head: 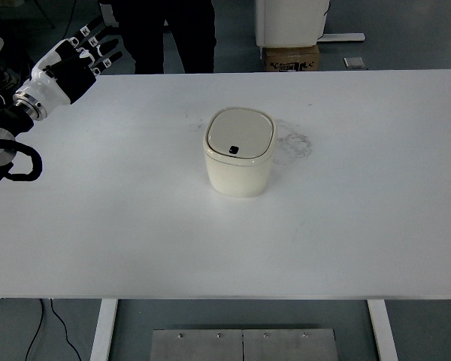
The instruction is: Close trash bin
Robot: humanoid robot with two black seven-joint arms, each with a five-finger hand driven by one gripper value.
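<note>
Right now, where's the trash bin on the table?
In the head view the bin stands near the table's middle, lid down, with grey smudges just to its right. The left hand is far off at the table's far-left corner.

One cream trash bin (239,153) on one white desk (361,210); one robot hand (74,64); one cardboard box (291,57); one person (165,34).

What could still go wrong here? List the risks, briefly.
1. The trash bin lid looks flat, but this view cannot confirm that it latched; it may pop open.
2. The left hand hangs at the table's far-left corner with a person standing just behind; a wide swing might come close to them.
</note>
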